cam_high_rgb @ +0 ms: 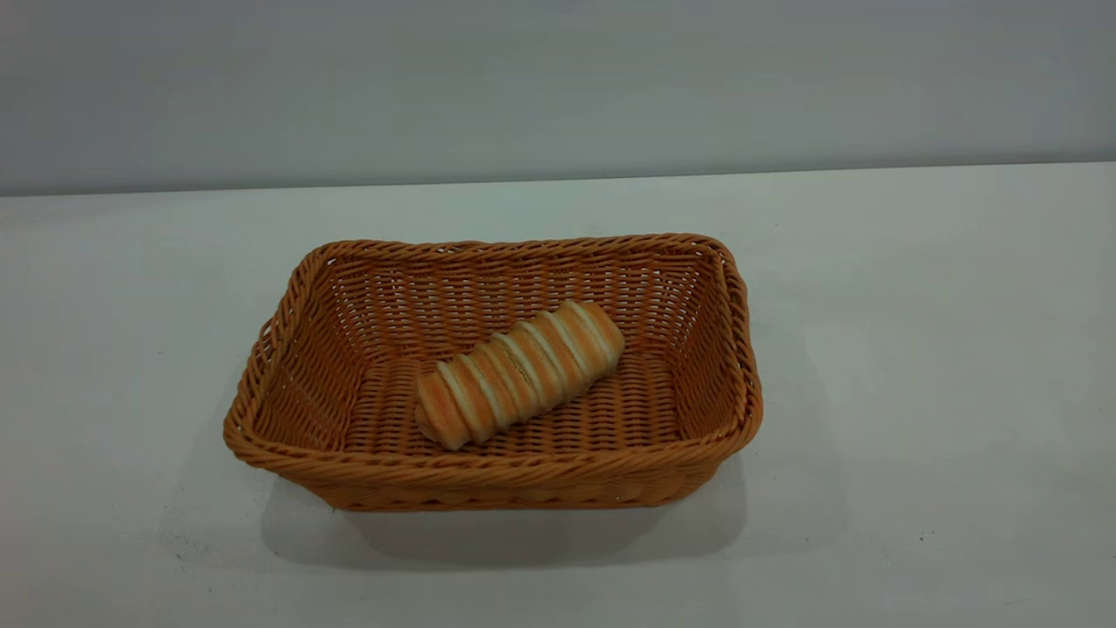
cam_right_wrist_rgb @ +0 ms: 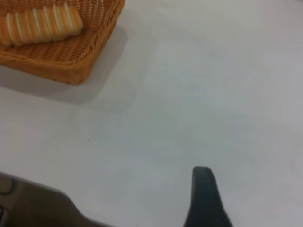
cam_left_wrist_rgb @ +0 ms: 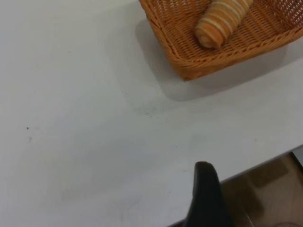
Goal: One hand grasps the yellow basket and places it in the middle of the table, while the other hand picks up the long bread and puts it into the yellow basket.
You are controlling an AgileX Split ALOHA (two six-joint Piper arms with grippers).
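Observation:
The orange-brown basket (cam_high_rgb: 288, 349) stands in the middle of the table (cam_high_rgb: 915, 349). The long bread (cam_high_rgb: 520, 373) lies diagonally on the basket's floor, free of any grip. Neither gripper shows in the exterior view. In the left wrist view the basket (cam_left_wrist_rgb: 189, 56) with the bread (cam_left_wrist_rgb: 220, 21) lies far off, and my left gripper (cam_left_wrist_rgb: 204, 198) hangs over the table's edge, well apart from it. In the right wrist view the basket (cam_right_wrist_rgb: 71, 61) and bread (cam_right_wrist_rgb: 40, 26) are also far off, and my right gripper (cam_right_wrist_rgb: 203, 201) is above bare table, holding nothing that shows.
A plain grey wall runs behind the table. The table's near edge (cam_left_wrist_rgb: 255, 163) and brown floor beyond it show in the left wrist view. A dark edge of the rig (cam_right_wrist_rgb: 33, 203) shows in the right wrist view. Small dark specks dot the tabletop.

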